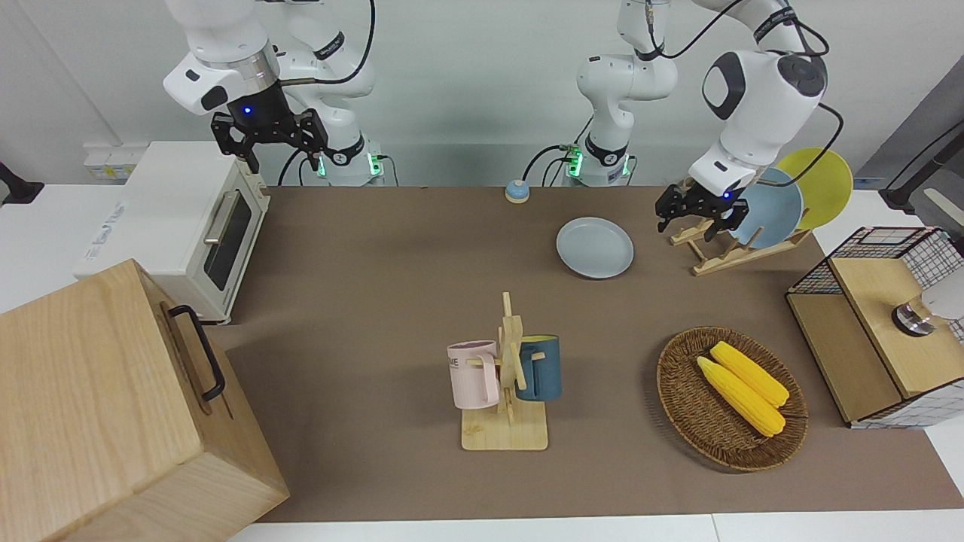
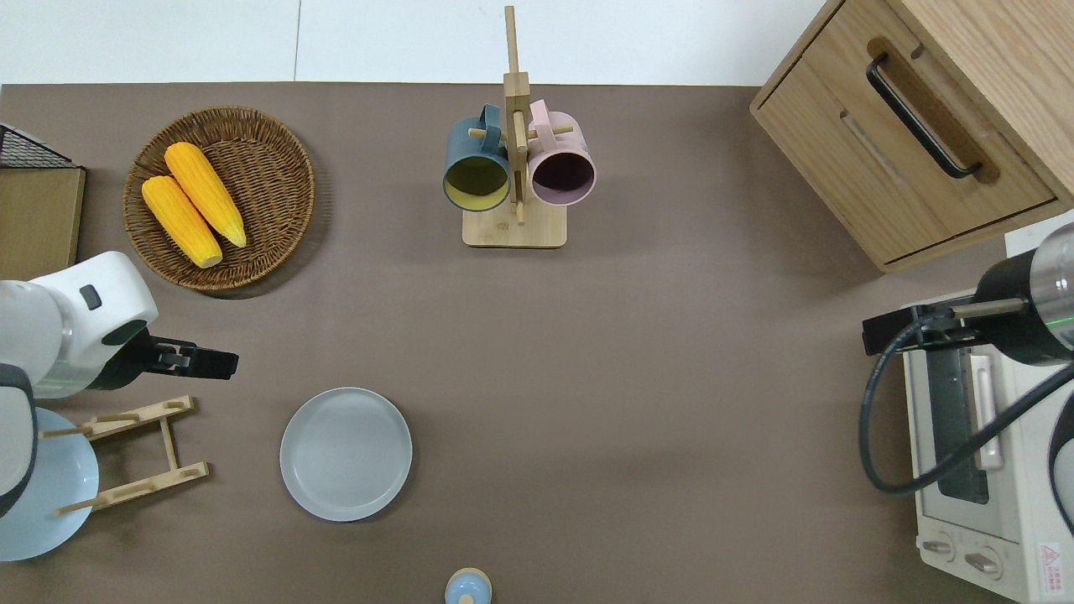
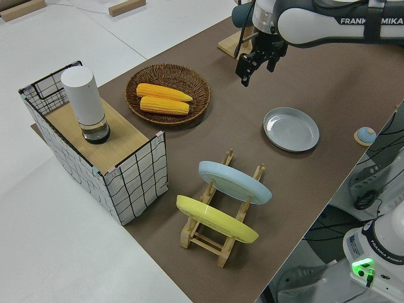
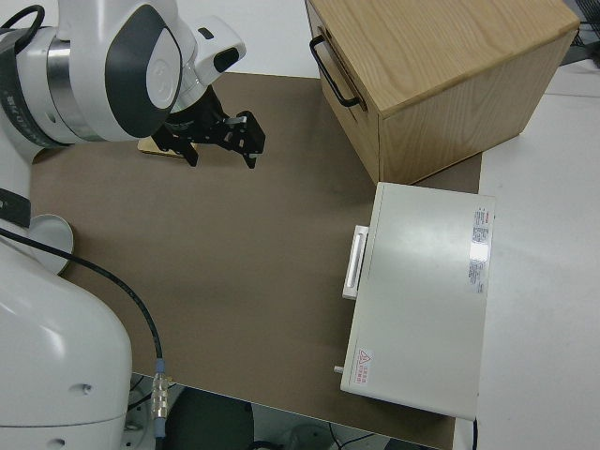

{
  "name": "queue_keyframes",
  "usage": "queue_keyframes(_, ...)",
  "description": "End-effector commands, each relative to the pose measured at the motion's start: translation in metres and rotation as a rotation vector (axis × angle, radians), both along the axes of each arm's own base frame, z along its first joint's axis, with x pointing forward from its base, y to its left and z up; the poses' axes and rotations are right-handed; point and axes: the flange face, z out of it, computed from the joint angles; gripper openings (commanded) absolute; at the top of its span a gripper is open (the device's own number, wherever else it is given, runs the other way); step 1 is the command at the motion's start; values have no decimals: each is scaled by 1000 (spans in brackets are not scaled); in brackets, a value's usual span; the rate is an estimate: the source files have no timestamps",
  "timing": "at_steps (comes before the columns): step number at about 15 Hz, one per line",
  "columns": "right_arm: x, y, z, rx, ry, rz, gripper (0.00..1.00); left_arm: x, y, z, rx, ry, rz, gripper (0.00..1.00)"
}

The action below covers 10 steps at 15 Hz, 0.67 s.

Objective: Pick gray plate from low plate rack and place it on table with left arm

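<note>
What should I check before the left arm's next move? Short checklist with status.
1. Gray plate flat on the table, off the low plate rack: ok.
2. Left gripper empty, fingers open, not touching the plate: ok.
3. Gripper clear of the rack: ok; in the overhead view it is over bare table, farther from the robots than the rack.
4. Light-blue plate and yellow plate seated in the rack slots: ok.
5. Wicker basket with corn, on the side of the gripper away from the robots, out of the arm's way: cannot tell, it depends on the retreat path.
6. Right arm parked: ok.
</note>
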Motion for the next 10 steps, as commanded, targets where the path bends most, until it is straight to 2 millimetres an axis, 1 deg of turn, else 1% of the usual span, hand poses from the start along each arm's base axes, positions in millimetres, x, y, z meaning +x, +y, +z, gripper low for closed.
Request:
queue_keyframes(1, -2, 0, 3, 6, 7, -2, 990, -1, 7, 40, 91, 40, -24, 998)
queue_keyframes(4, -2, 0, 3, 6, 7, -2, 990, -5, 7, 43, 137, 72, -40, 998)
queue_keyframes(6, -3, 1, 3, 6, 7, 0, 990, -12, 7, 47, 173, 92, -53, 998)
queue_keyframes(10, -3, 1, 3, 6, 7, 0, 990, -16, 9, 50, 174, 109, -16, 998)
